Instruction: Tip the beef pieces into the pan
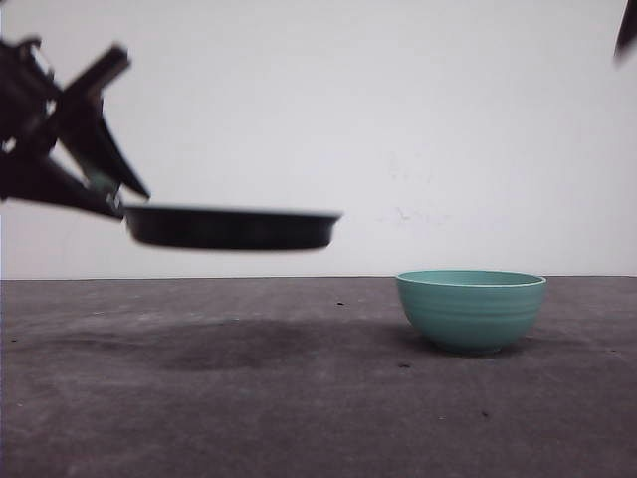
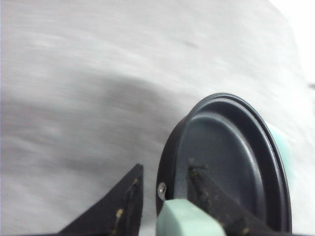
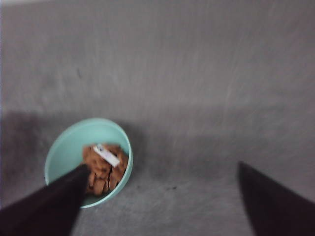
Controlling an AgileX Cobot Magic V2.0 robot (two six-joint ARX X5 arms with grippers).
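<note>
The black pan (image 1: pixel 231 227) hangs level in the air over the left of the table, casting a shadow below. My left gripper (image 1: pixel 117 194) is shut on its mint-green handle (image 2: pixel 184 221). In the left wrist view the pan (image 2: pixel 231 162) has nothing in it, and the left gripper (image 2: pixel 166 169) has the handle between its fingers. The beef pieces (image 3: pixel 106 172) lie in a teal bowl (image 3: pixel 69 142), with a small white strip (image 3: pixel 107 155) on top. My right gripper (image 3: pixel 162 167) hovers open above the table beside the bowl, one finger overlapping the bowl's rim in this view.
The teal ribbed bowl (image 1: pixel 470 309) stands on the dark grey table (image 1: pixel 299 398) at the right, apart from the pan. A white wall runs behind the table. A dark part of the right arm (image 1: pixel 627 30) shows at the top right corner.
</note>
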